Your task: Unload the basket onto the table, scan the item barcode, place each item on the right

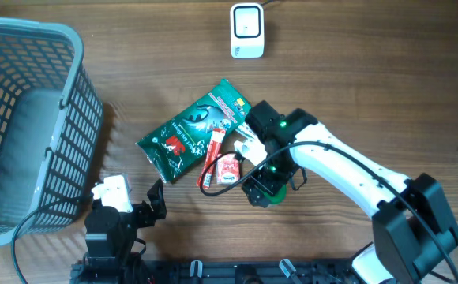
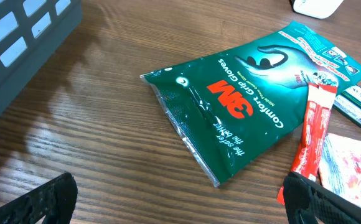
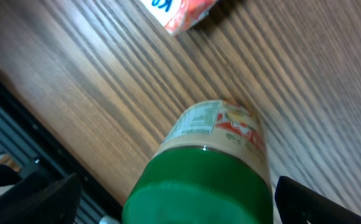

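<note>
Though hidden overhead, jar label [image 3: 213, 126] plain from right wrist

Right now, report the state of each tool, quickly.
Left tool: open, holding nothing.
Right tool: open, fingers either side of the green-lidded jar, not closed on it.
</note>
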